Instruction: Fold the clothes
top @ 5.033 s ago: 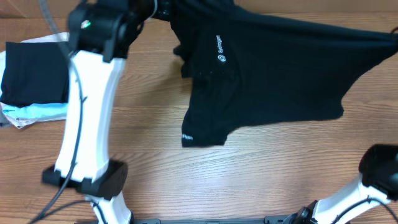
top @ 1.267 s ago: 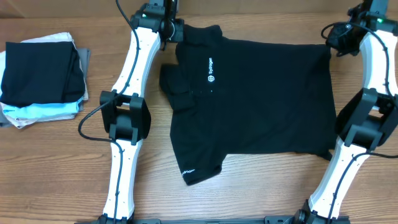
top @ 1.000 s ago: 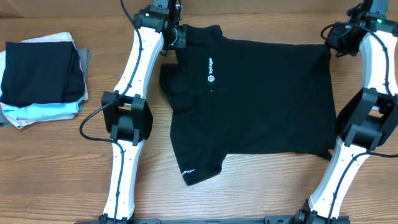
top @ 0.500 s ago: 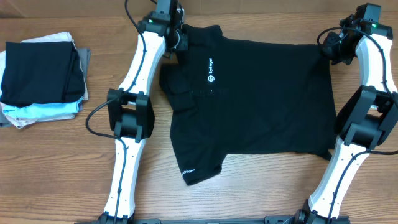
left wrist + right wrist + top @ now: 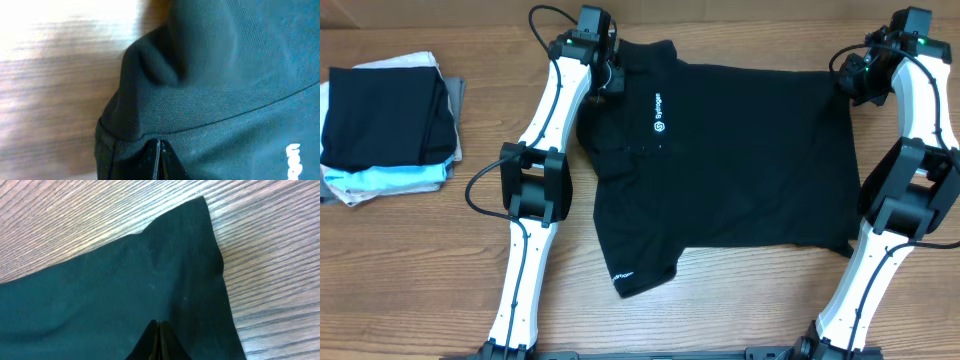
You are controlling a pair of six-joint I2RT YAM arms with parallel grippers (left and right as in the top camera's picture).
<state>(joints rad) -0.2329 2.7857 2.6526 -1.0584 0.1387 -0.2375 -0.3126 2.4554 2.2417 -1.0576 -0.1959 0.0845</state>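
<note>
The clothes, a black T-shirt [image 5: 740, 160], lie spread flat on the wooden table, with the white chest logo [image 5: 660, 125] facing up. White lettering [image 5: 620, 275] shows at the near sleeve hem. My left gripper [image 5: 610, 72] is at the shirt's far left corner. In the left wrist view this gripper [image 5: 159, 142] is shut on the fabric [image 5: 225, 75], which bunches into a ridge ahead of it. At the far right corner my right gripper [image 5: 848, 78] is also shut. The right wrist view shows it [image 5: 158, 323] empty above the cloth [image 5: 100, 290] just behind the flat corner.
A stack of folded garments [image 5: 385, 125], black on top over pale blue and white, sits at the table's left edge. Both arms reach up along the shirt's two sides from bases at the near edge. Bare wood [image 5: 420, 270] lies left of the shirt.
Five seconds ago the shirt hung lifted and stretched; now it lies flat. Over the last second the left gripper has crept right and nearer along the collar corner, and the shirt has stayed put.
</note>
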